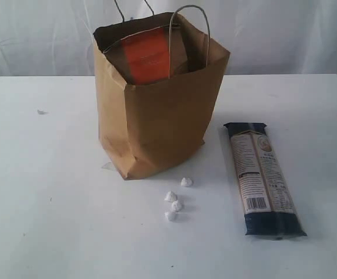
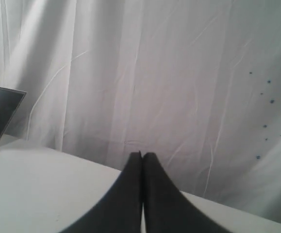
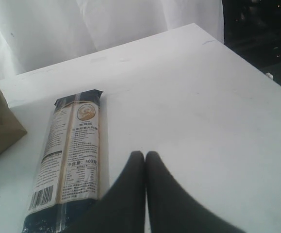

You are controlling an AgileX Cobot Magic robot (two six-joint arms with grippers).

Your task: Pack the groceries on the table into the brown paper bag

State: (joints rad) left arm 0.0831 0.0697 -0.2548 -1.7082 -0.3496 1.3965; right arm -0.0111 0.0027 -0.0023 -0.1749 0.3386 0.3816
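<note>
Beside the brown paper bag (image 1: 156, 116), the long pasta packet (image 1: 264, 177) lies flat, both arms' jaws sit pinched together, empty, and a crooked drop could tip the bag.

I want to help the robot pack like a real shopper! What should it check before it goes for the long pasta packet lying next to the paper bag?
1. The brown paper bag stands upright with its mouth open: ok.
2. The long dark pasta packet lies flat on the table, apart from the bag, with nothing on top: ok.
3. The right gripper is open for grabbing: not ok, it is shut and empty.
4. The left gripper is empty: ok, it is shut on nothing.
5. Room inside the bag for the packet: cannot tell. The brown pouch with orange label stands inside, and the bag's bottom is hidden.
</note>
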